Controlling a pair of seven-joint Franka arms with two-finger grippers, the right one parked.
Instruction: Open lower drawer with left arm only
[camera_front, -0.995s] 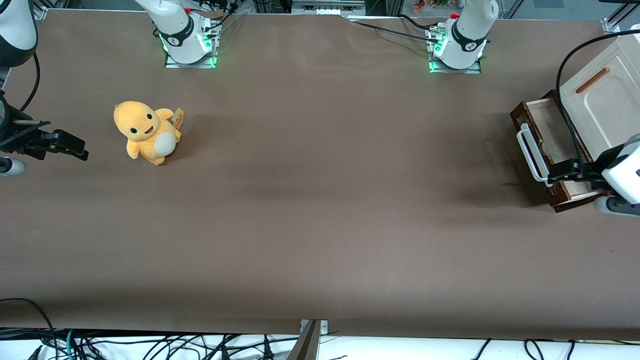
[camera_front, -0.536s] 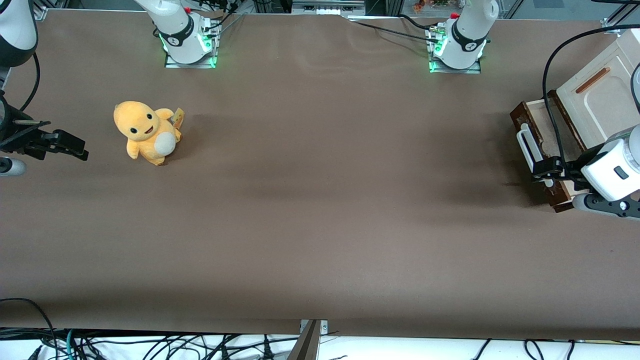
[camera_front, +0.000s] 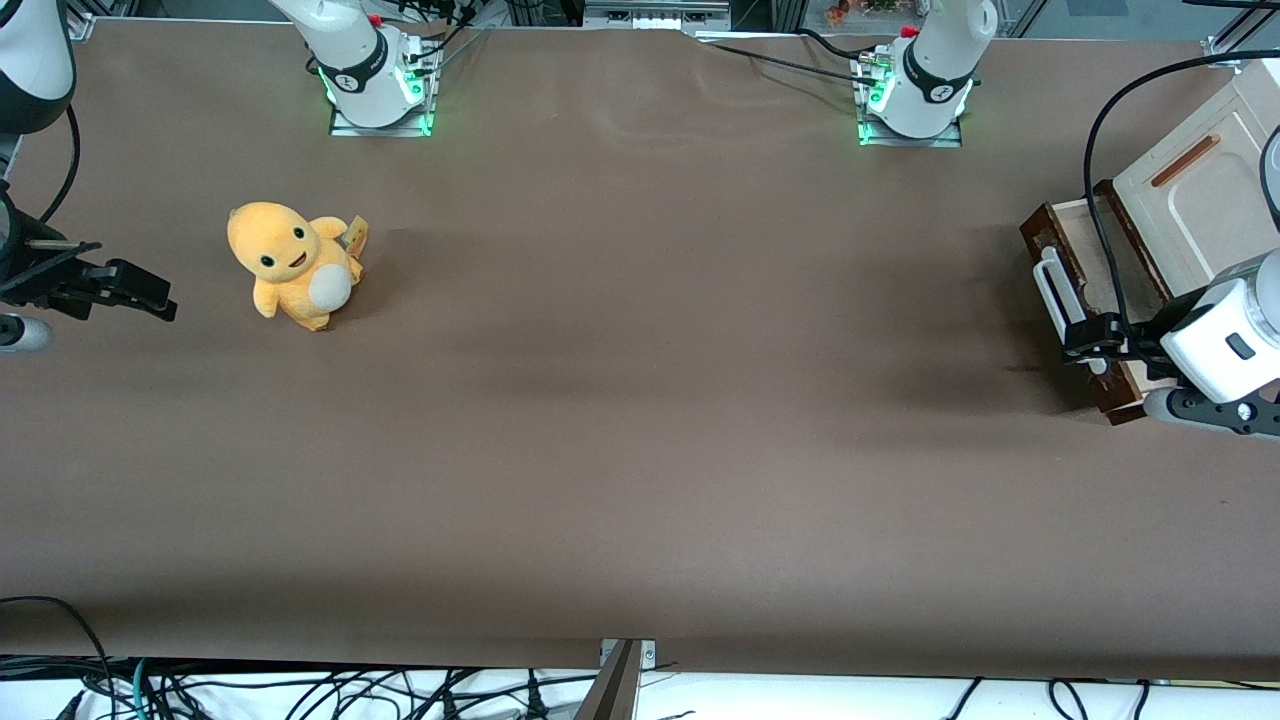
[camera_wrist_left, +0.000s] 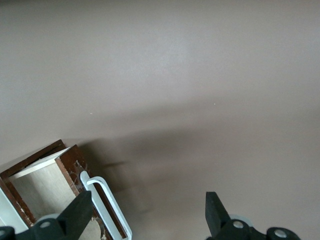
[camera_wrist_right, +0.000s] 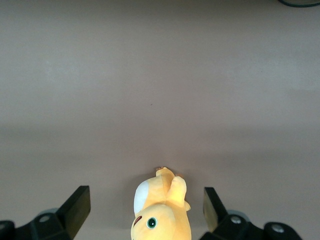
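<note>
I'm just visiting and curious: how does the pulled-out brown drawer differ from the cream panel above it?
The lower drawer is dark brown and open, showing a pale inside; the cream panel is light and shows only its face. The drawer's white bar handle is thick; the panel's orange-brown bar is thin. Both belong to one cabinet. The left arm's hand, open, hovers at the drawer's handle.

light: even, overhead | shadows: soft beside lower drawer (camera_front: 1075, 290) | focus: sharp | glare: none
</note>
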